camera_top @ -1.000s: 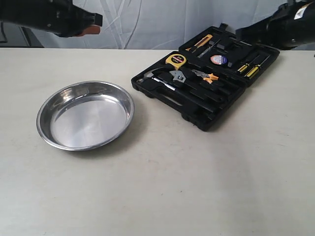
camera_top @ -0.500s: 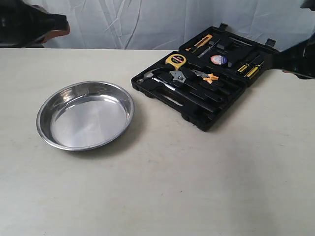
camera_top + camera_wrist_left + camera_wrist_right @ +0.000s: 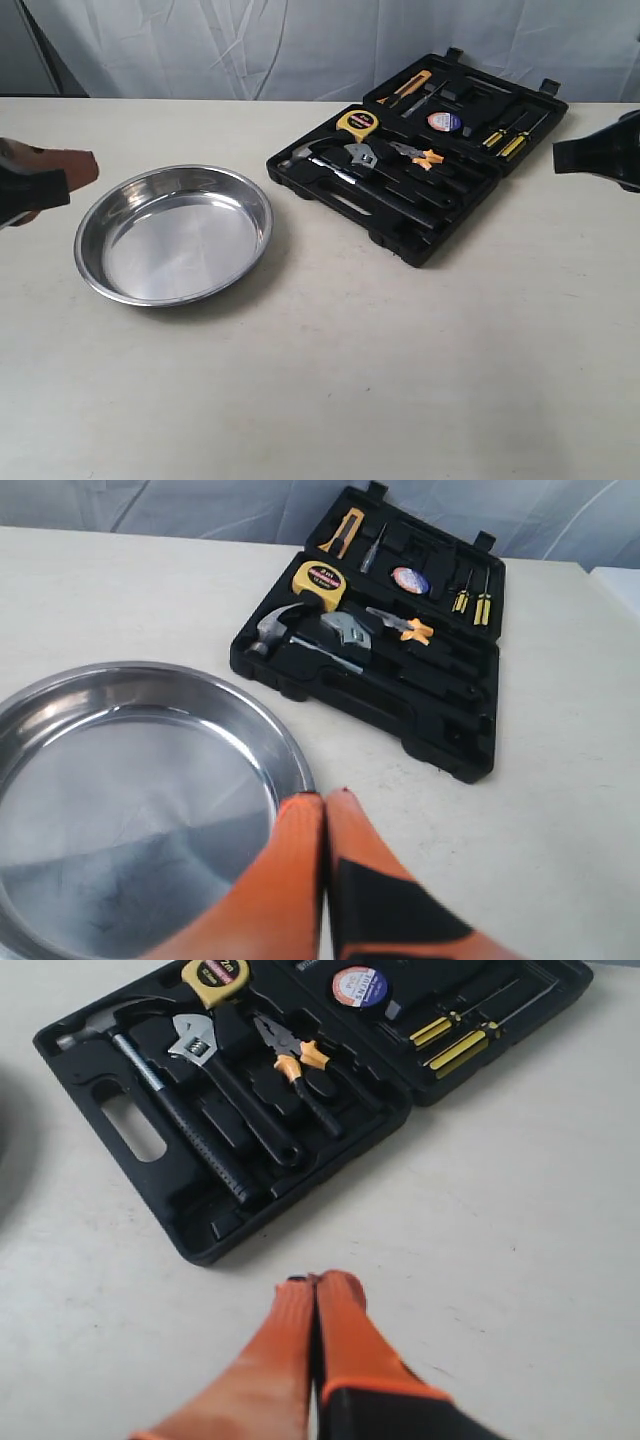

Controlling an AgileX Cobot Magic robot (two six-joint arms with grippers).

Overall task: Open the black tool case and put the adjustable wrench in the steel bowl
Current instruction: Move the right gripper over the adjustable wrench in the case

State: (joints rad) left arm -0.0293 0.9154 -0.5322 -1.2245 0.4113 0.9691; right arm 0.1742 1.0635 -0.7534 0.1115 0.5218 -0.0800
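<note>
Left gripper [image 3: 323, 802], orange tips pinched together on nothing, sits just left of the wide, shiny stainless-steel bowl [image 3: 180, 240], which holds nothing yet. Further right, the black plastic tool case [image 3: 420, 238] already lies open. The small silver-headed, black-handled adjustable wrench [image 3: 362, 155] is snug in its moulded slot beside the hammer [image 3: 298, 155]. Right gripper [image 3: 315, 1285], also pinched closed, waits just right of the case, probably for the grab.

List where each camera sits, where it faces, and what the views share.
Exterior: off the arms, facing the steel bowl and open tool case; left gripper and right gripper at its edges.
Left wrist: beside the bowl, facing across it to the case; shut left gripper shows.
Right wrist: beside the case, facing it; shut right gripper shows.
All share the adjustable wrench.
</note>
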